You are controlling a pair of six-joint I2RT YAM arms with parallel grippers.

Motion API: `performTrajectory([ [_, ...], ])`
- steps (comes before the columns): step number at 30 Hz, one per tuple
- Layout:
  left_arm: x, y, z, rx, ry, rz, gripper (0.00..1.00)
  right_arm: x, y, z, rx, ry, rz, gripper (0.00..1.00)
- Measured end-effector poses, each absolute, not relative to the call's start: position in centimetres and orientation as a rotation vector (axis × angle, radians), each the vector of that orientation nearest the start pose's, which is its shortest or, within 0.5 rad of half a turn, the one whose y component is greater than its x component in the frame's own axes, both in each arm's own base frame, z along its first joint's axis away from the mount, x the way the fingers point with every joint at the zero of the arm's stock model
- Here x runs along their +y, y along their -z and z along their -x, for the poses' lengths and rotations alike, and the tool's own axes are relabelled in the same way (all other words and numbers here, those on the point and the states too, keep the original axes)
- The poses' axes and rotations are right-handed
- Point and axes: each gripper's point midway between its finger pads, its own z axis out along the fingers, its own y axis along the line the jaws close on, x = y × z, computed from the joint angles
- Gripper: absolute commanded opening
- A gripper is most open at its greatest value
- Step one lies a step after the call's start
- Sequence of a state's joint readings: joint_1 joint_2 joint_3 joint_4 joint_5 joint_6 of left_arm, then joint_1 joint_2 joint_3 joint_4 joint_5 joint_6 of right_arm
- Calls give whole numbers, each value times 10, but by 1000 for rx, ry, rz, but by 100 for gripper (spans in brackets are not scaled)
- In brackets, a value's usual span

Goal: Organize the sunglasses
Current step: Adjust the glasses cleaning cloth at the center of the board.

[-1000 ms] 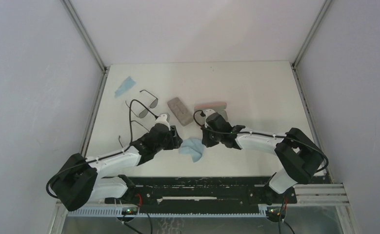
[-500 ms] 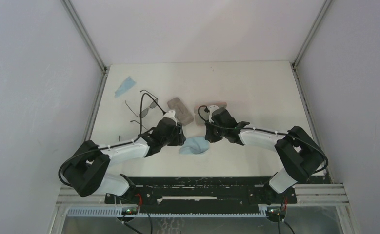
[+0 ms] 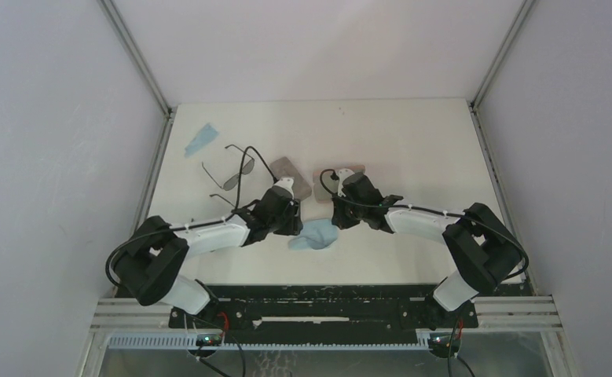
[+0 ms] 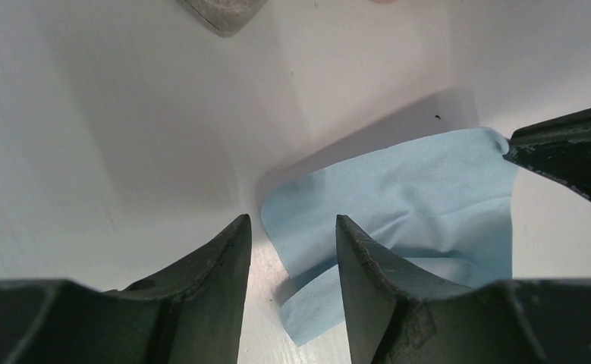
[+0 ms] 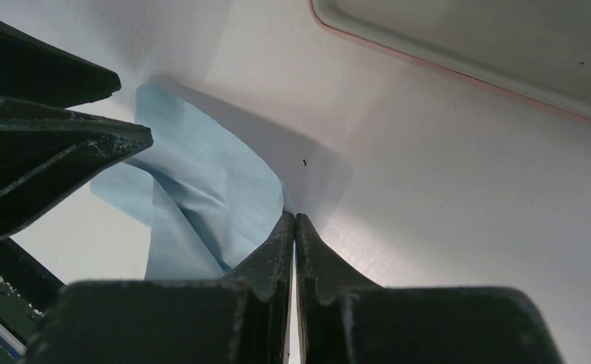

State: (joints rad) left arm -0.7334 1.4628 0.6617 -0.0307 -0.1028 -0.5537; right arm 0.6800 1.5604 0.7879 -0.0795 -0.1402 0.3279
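Grip: the right gripper (image 5: 292,220) has its black fingers pressed together on one corner of a light blue square cleaning cloth (image 4: 413,189), holding that corner up off the white table (image 3: 412,157).
Left side: the left gripper (image 4: 292,227) has its jaws half spread, straddling the cloth's opposite edge without gripping it yet.
Likely reason: the two arms seem to be working the cloth together. One holds a corner up so the other can catch the far edge, perhaps to fold it or carry it aside.
Nearby: a grey-brown oblong case (image 3: 289,167) sits just beyond the left gripper, and a pink oblong case (image 3: 353,167) just beyond the right one.
Sunglasses: a pair of thin black wire sunglasses with dark lenses (image 3: 230,173) lies on the table left of the grey-brown case, apart from both grippers. I cannot make out a second pair.
Far corner: a second light blue cloth (image 3: 200,140) lies near the back left edge.
Change over the last second: the left arm has shifted slightly further in toward the middle, staying by the cloth. The cloth, which lay crumpled, is now drawn out wider, with one corner lifted. The sunglasses have stayed where they were.
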Motion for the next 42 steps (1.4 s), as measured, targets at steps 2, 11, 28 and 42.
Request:
performTrajectory([
  [2,-236,-30,-253,2460,446,-195,49,260,-38,-262,2460,-609,501,0],
  [11,-239,-20,-252,2488,351,-251,46,258,-38,-263,2462,-607,495,0],
  [28,-245,-16,-261,2466,301,-285,0,255,-35,-259,2487,-595,498,0],
  [42,-259,-69,-258,2326,460,-340,0,248,-72,-252,2349,-617,513,0],
])
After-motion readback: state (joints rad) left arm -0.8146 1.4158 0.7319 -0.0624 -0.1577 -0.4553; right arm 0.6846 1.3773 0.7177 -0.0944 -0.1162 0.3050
